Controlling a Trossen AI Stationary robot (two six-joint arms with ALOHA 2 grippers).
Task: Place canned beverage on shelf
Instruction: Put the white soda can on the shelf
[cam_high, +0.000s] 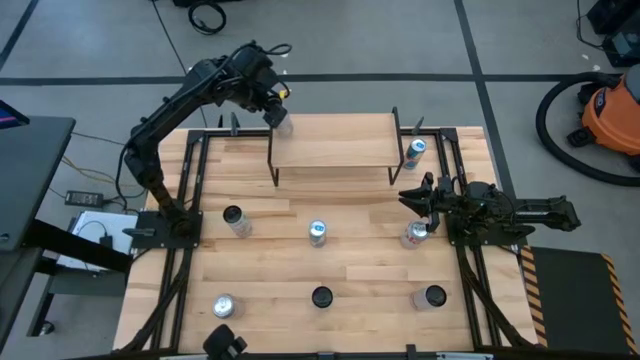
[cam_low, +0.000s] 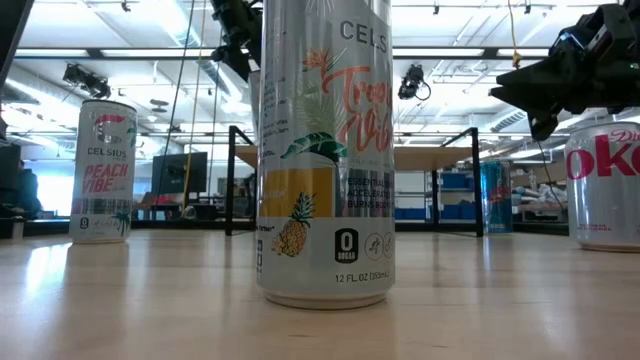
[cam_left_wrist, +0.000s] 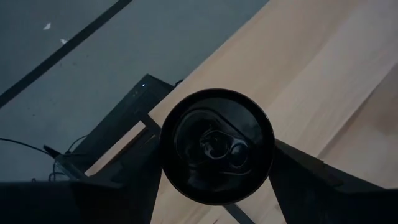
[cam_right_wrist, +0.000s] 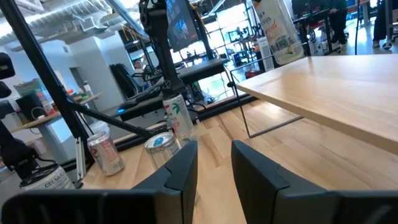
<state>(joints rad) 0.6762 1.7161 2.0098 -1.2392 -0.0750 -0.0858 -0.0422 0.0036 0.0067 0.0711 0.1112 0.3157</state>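
My left gripper (cam_high: 278, 112) reaches over the far left corner of the shelf (cam_high: 335, 150), a light wooden plank on thin black legs, and is shut on a silver can (cam_high: 283, 123). The left wrist view looks straight down on the can's dark top (cam_left_wrist: 216, 144), with the plank under it. My right gripper (cam_high: 415, 195) hovers by the shelf's right end, slightly open and empty, its fingers (cam_right_wrist: 180, 171) pointing toward the table's left. A silver can (cam_high: 415, 235) stands on the table just on its near side. My left gripper pinches the can between its two fingers (cam_left_wrist: 127, 190), one on each side of the can's wall just below the top rim (cam_left_wrist: 168, 158). The fingers come from above, pointing down. The can is upright; whether its base rests on the plank, I cannot tell.
Other cans stand upright on the table: one at left (cam_high: 237, 220), one in the middle (cam_high: 318, 232), three near the front (cam_high: 223, 306) (cam_high: 321, 297) (cam_high: 432, 297), and a blue one (cam_high: 415, 150) by the shelf's right legs. The front middle can (cam_low: 325, 150) fills the low view.
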